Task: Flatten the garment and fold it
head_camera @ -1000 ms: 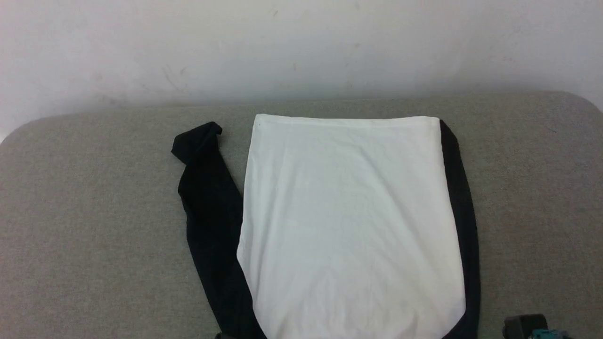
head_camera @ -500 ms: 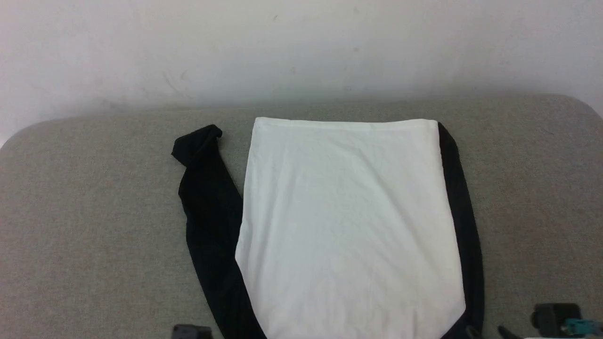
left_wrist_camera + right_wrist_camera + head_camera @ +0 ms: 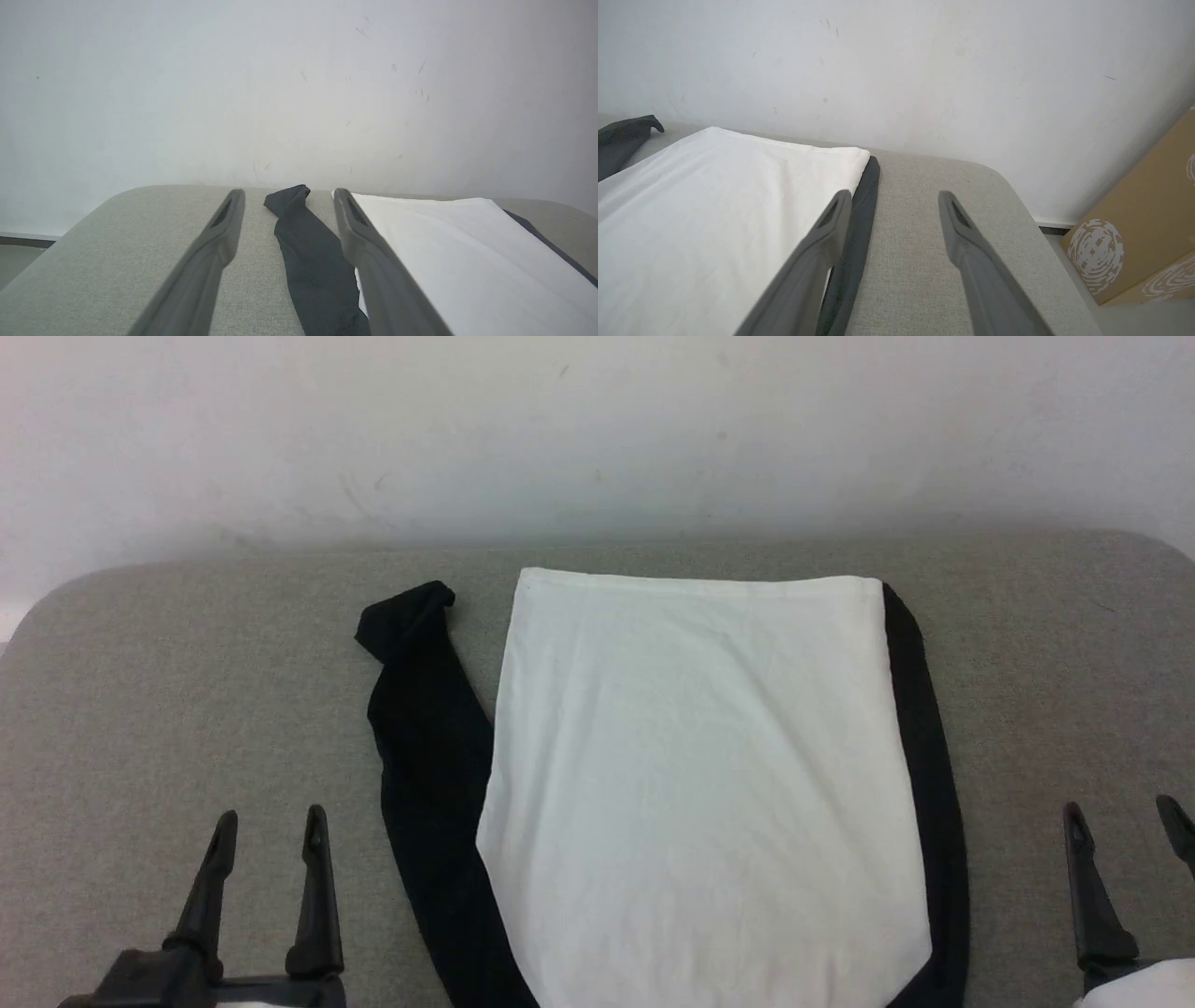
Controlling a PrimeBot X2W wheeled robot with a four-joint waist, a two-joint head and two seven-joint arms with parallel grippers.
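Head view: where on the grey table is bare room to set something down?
Bare grey table lies left of the black sleeve, beyond the left claw, and right of the garment, beyond the right claw. A narrow strip borders the wall. The middle is crowded.

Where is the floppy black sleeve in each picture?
Head view: black sleeve left of centre, touching the white body.
Left wrist view: sleeve in the lower middle, left of the white body.
Right wrist view: sleeve at the far left edge, upper half.
Shared landmark: the white body's far hem.
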